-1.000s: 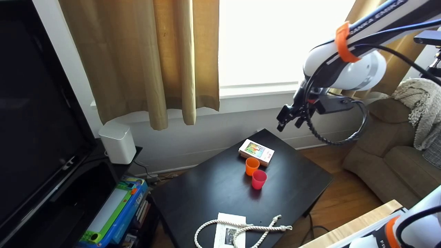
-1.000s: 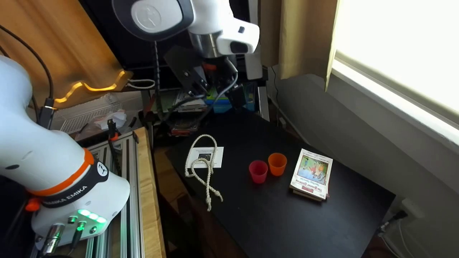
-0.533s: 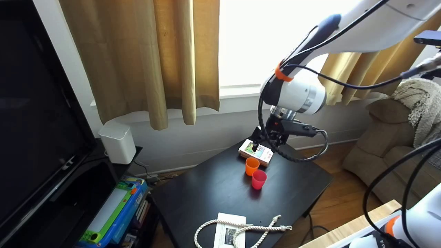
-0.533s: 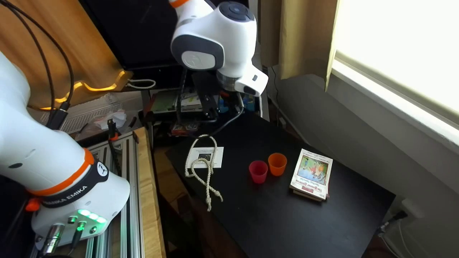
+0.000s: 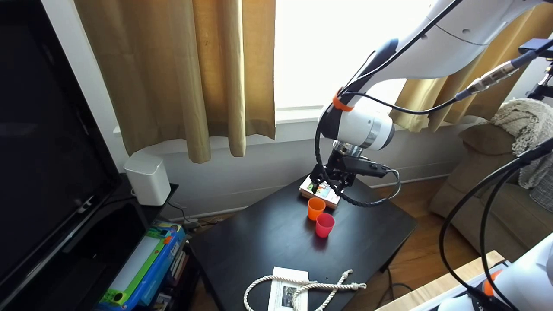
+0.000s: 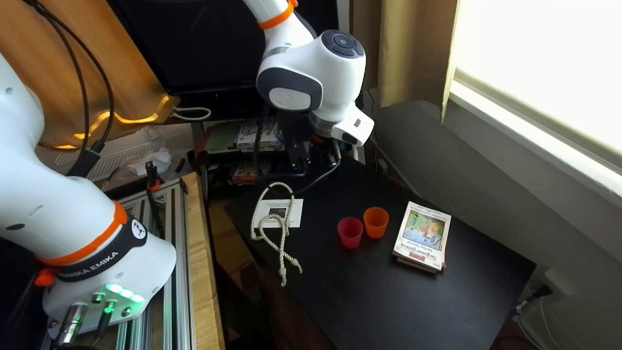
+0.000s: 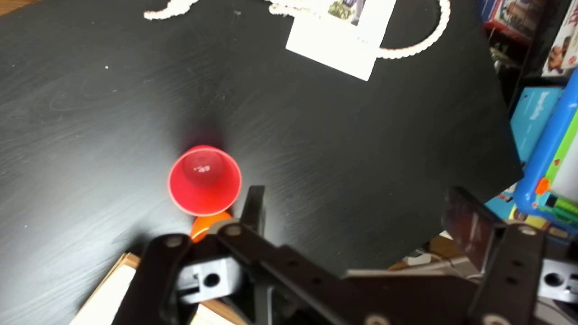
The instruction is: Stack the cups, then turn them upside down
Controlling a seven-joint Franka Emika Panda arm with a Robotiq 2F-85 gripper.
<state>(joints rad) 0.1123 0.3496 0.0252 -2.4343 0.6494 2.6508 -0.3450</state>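
Holding the hand (image 7: 354,198) spread wide, higher than the upright orange cup (image 6: 375,224), with the red cup (image 6: 350,234) upright just beside it.

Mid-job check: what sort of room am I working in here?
Most likely a living room in a home: there's a large flat-screen television and a brown sofa with a pale throw draped over it.

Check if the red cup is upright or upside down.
Upright: the wrist view looks down into the red plastic cup to its bottom.
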